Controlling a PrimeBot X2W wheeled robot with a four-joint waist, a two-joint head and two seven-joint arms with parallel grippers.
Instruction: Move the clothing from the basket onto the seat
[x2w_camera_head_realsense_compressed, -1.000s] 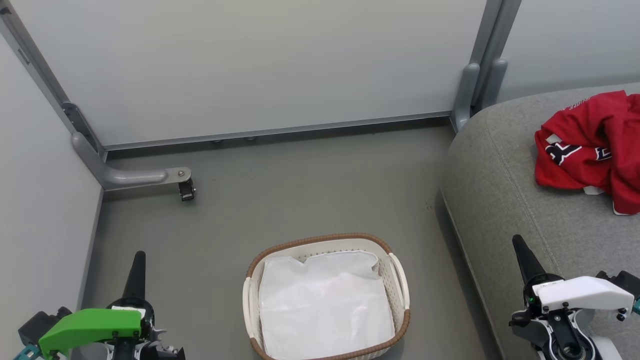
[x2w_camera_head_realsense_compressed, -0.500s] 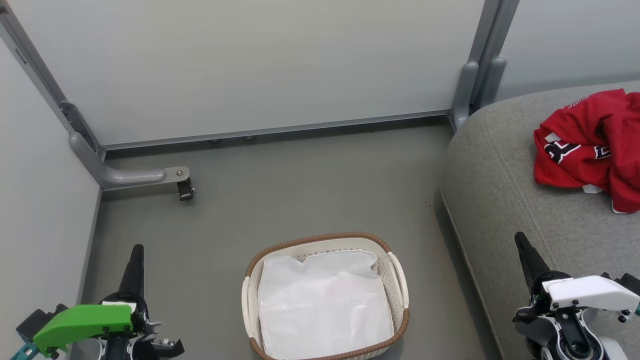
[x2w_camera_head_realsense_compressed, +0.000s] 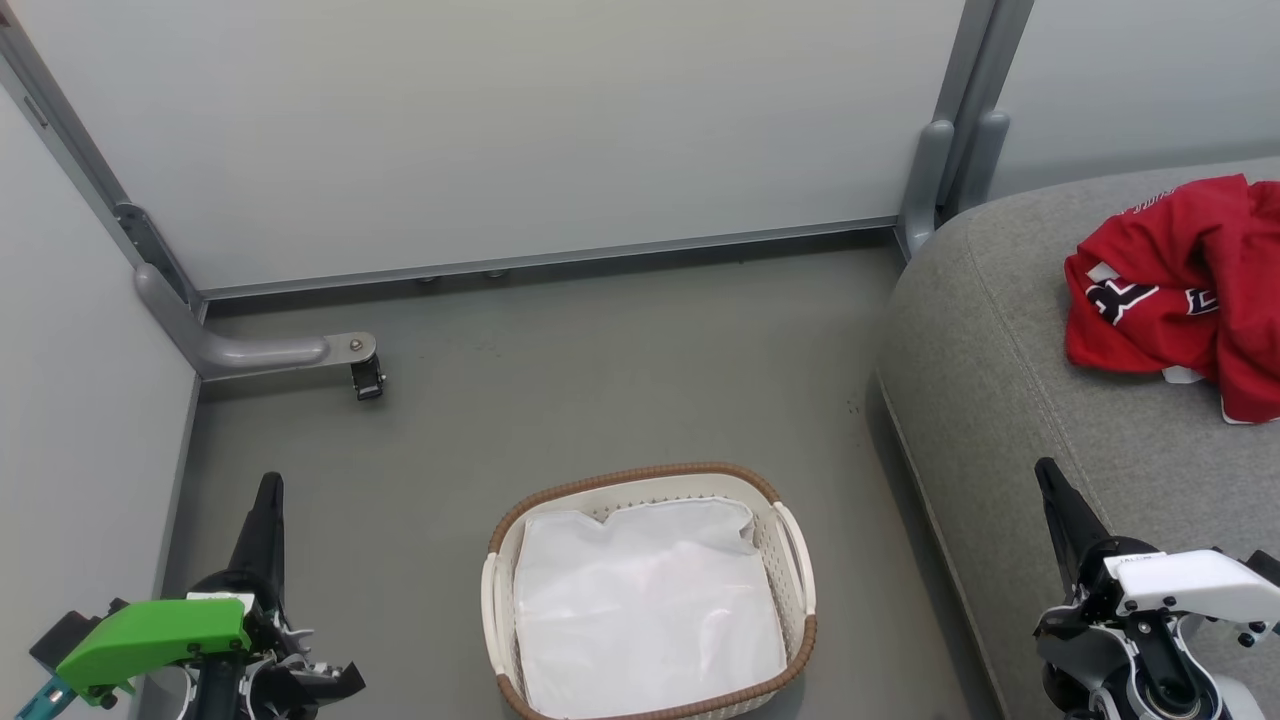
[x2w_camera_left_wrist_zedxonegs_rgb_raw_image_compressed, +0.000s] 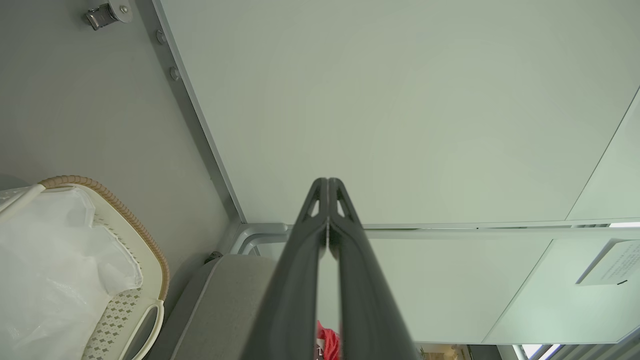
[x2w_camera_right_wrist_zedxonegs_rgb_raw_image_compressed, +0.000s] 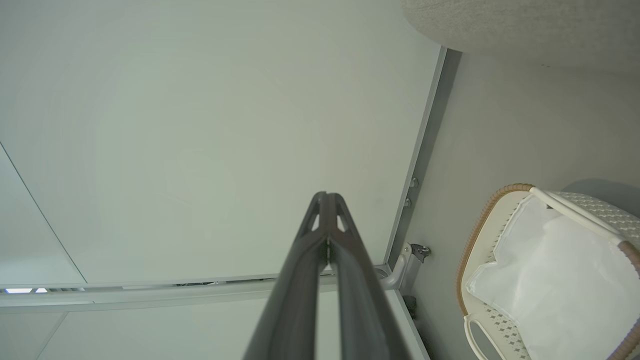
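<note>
Red clothing (x2w_camera_head_realsense_compressed: 1180, 300) with white trim and black-and-white lettering lies crumpled on the grey seat (x2w_camera_head_realsense_compressed: 1000, 350) at the right; a red sliver of it (x2w_camera_left_wrist_zedxonegs_rgb_raw_image_compressed: 327, 342) peeks between the left fingers. On the floor at the bottom centre stands the white basket (x2w_camera_head_realsense_compressed: 650, 478), with a white liner sheet (x2w_camera_head_realsense_compressed: 645, 600) inside. My left gripper (x2w_camera_head_realsense_compressed: 268, 485) is shut and empty at the lower left, well left of the basket. My right gripper (x2w_camera_head_realsense_compressed: 1045, 468) is shut and empty over the seat's front part. Both wrist views show the fingers pressed together: left gripper (x2w_camera_left_wrist_zedxonegs_rgb_raw_image_compressed: 328, 182), right gripper (x2w_camera_right_wrist_zedxonegs_rgb_raw_image_compressed: 326, 196).
Pale partition walls close the back and the left side. A grey metal foot with a small caster (x2w_camera_head_realsense_compressed: 365, 378) juts onto the floor at the left. A grey post (x2w_camera_head_realsense_compressed: 940, 170) stands beside the seat's back corner. Grey floor (x2w_camera_head_realsense_compressed: 600, 380) lies between basket and wall.
The whole picture has drifted slightly up and left, so the camera moved. Both gripper bodies sit a little higher in the head view. Clothing and basket lie as before.
</note>
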